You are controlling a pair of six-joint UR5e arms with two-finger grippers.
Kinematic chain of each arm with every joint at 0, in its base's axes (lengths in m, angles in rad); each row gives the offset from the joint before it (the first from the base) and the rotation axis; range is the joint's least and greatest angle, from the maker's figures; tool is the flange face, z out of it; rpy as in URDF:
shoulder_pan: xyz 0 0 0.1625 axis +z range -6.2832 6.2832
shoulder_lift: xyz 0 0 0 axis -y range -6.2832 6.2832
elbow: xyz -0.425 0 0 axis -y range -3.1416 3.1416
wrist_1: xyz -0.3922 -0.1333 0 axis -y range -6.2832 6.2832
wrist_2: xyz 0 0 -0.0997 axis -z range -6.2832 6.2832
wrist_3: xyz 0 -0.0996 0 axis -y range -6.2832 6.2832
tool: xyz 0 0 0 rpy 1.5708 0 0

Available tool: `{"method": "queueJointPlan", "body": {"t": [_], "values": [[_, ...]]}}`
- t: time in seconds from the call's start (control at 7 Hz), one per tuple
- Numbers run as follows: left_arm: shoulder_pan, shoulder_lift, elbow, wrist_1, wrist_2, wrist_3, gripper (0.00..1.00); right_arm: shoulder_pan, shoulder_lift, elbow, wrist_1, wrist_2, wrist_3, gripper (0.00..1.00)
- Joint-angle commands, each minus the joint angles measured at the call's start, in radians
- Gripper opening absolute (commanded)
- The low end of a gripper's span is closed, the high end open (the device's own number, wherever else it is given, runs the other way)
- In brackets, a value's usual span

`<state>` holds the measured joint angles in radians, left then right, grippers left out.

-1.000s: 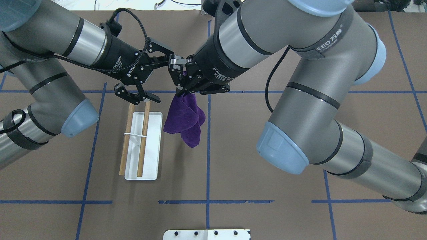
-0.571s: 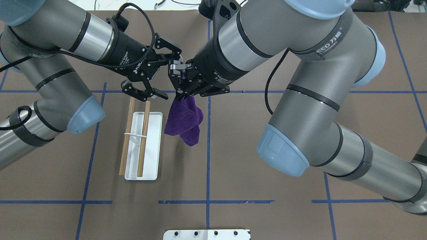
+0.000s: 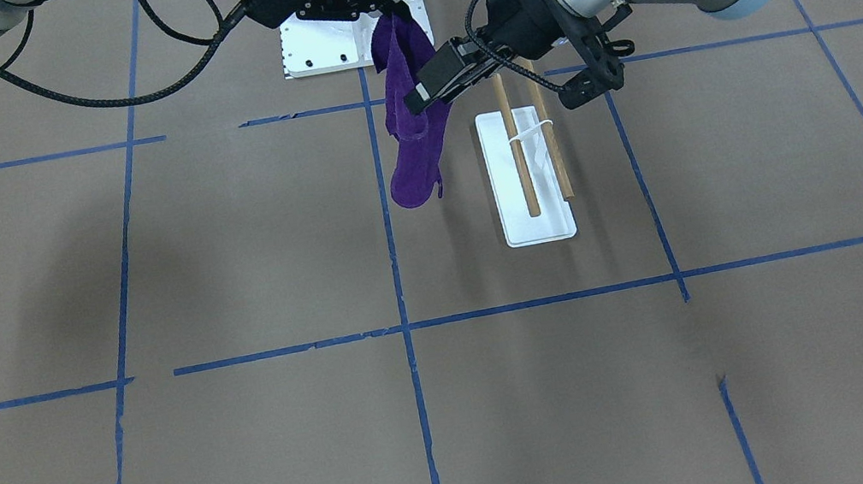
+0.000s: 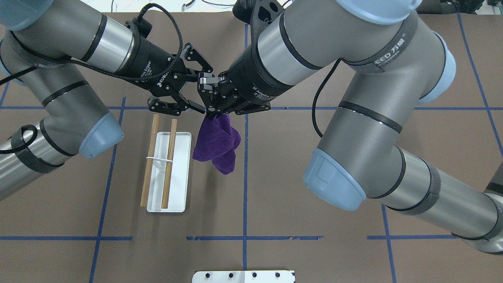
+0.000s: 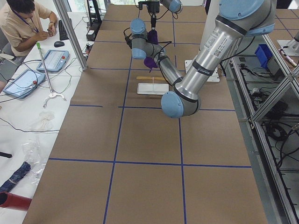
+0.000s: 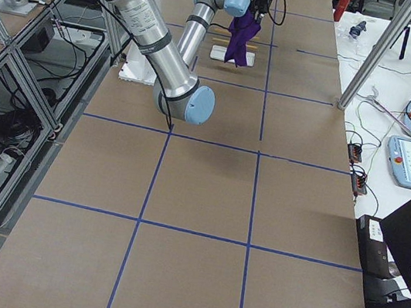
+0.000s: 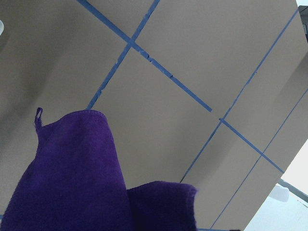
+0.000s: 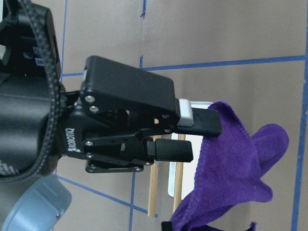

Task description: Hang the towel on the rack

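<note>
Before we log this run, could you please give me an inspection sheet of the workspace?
Surface: brown table, blue tape grid.
Job's things: purple towel hangs beside the rack, not on it.
Clutter: white bolted plate at the table edge.
Grippers: right gripper shut on the towel's top; left gripper open, one finger at the towel's edge.
Cables: black braided cable loops beside the left gripper.
Surroundings: operator and teach pendants beside the table.

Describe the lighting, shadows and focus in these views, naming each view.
Front-facing view: even light, a broad soft shadow on the table left of the towel. Overhead view: a blown-out white strip along the top edge. Left wrist view: bottom-right corner overexposed. Right wrist view: the left gripper close yet sharp.
</note>
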<state>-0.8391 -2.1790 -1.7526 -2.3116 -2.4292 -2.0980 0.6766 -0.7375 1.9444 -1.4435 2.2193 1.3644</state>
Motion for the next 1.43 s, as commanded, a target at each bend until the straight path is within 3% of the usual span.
{"method": "queueJointPlan", "body": {"t": [0.0,0.29,0.43,0.57,0.86,1.29], "values": [[0.0,0.007,-0.007,-0.003,-0.001,0.016,0.0,-0.002,-0.006,0.005,0.0,0.0,-0.001,0.0],[0.0,0.005,-0.008,-0.003,0.001,0.019,0.0,-0.002,-0.005,0.007,0.002,-0.001,-0.024,0.0],[0.0,0.008,-0.013,-0.003,0.001,0.019,0.0,-0.002,-0.008,0.008,0.0,-0.003,-0.024,0.45],[0.0,0.01,-0.015,-0.006,0.001,0.019,0.0,0.0,-0.031,0.03,0.003,-0.01,-0.025,0.99],[-0.003,0.086,-0.056,-0.012,0.001,0.094,0.0,0.006,-0.18,0.163,0.005,-0.006,-0.027,1.0],[-0.011,0.365,-0.171,-0.076,-0.008,0.275,0.0,0.067,-0.336,0.226,0.006,0.0,-0.027,1.0]]}}
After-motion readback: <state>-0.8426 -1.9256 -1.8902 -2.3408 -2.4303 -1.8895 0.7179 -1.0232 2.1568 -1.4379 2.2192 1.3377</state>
